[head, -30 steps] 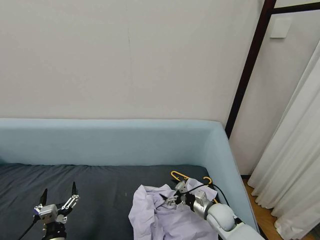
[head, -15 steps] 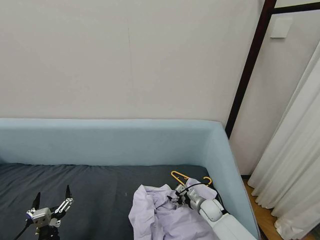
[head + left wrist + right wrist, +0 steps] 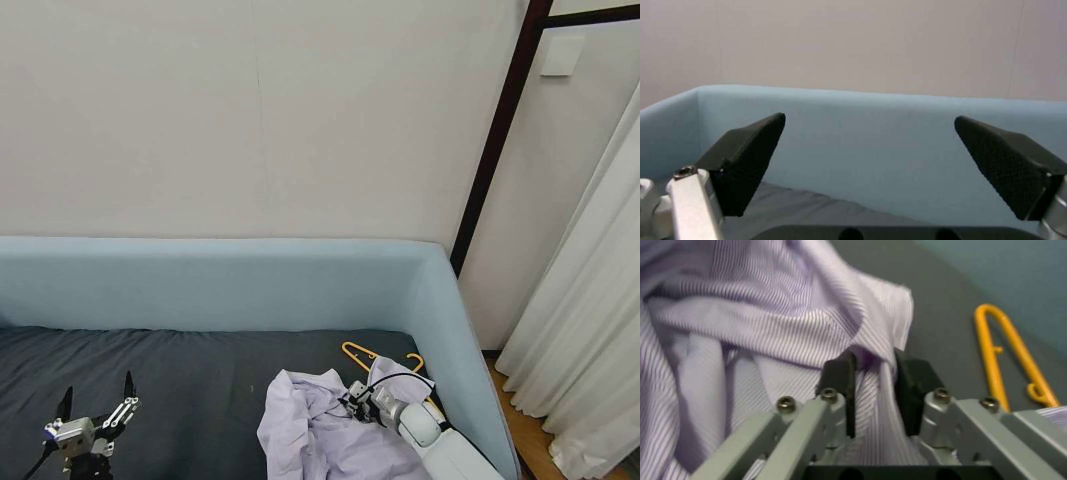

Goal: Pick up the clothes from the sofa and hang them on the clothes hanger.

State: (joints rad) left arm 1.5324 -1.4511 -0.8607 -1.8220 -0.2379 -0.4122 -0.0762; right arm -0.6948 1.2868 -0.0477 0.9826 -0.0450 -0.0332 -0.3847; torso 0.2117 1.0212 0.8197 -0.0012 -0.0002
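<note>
The sofa (image 3: 200, 368), dark grey in the seat with a pale blue back and arm, carries a crumpled lilac striped shirt (image 3: 305, 432) near its right end, with an orange hanger (image 3: 357, 351) partly under the cloth.

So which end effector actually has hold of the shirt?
The right end effector, pinched shut on a fold of the lilac shirt. The left end effector hangs open, away from it.
</note>
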